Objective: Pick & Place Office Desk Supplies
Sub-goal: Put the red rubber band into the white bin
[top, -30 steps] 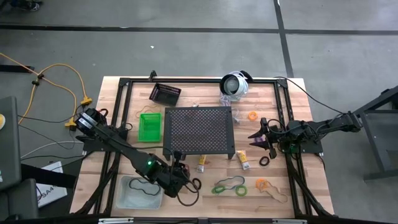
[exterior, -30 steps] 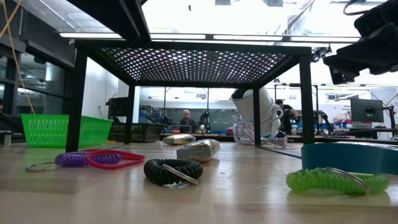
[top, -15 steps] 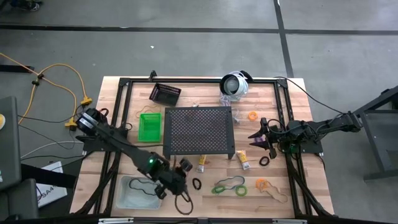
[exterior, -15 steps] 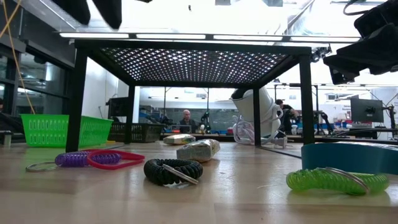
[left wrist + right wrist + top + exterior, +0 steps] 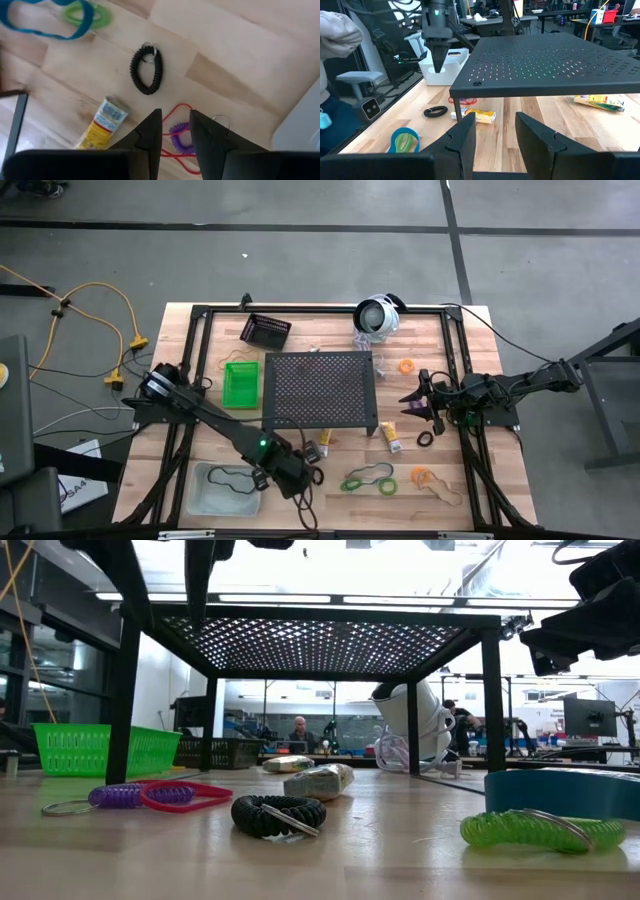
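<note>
A wooden bench was seen carrying a black perforated stand at its middle. The green bin was set beside the stand toward the left edge, the black bin near the far edge, and the clear bin at the near left corner. The left gripper was held above the near edge beside the clear bin, its jaws parted narrowly and empty, over a purple coil lying on a red band. The right gripper was parked near the right edge, its jaws likewise narrowly parted with nothing held. A yellow tube lay by the stand's near edge, a black coil just nearer, and a green coil and a blue band farther along the near edge.
</note>
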Controlling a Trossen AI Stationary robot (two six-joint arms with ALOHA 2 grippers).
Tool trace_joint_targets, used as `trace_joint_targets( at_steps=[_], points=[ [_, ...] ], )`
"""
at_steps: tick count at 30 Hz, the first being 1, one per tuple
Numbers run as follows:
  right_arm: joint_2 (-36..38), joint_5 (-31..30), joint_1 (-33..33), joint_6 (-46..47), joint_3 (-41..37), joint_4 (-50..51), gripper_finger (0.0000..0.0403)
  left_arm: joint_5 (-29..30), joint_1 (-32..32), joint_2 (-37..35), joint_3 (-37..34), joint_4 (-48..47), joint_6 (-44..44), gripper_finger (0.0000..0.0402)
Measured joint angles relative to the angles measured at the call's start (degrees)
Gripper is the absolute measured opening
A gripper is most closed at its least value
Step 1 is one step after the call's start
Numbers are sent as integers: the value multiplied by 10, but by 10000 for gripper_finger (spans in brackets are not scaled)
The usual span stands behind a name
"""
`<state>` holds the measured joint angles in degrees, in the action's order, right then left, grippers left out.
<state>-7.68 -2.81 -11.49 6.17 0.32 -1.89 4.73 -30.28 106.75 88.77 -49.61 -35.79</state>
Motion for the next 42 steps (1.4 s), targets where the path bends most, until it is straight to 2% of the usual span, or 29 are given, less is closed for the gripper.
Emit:
trace_joint_targets(
  at_steps=[7, 13, 24, 29, 39, 42],
  points=[
    [0, 0, 0, 0, 0, 0, 126, -10, 0, 31, 0, -7, -48, 92],
    [0, 0, 0, 0, 0, 0, 126, -59, 1, 38, 0, -1, -81, 92],
    [0, 0, 0, 0, 0, 0, 126, -89, 25, 46, -7, 6, -155, 92],
    [0, 0, 0, 0, 0, 0, 126, -90, 36, 70, -9, 2, -154, 92],
    [0, 0, 0, 0, 0, 0, 126, -88, 47, 74, -9, 7, -141, 92],
    [0, 0, 0, 0, 0, 0, 126, -70, 45, 77, -9, 10, -128, 92]
  ],
)
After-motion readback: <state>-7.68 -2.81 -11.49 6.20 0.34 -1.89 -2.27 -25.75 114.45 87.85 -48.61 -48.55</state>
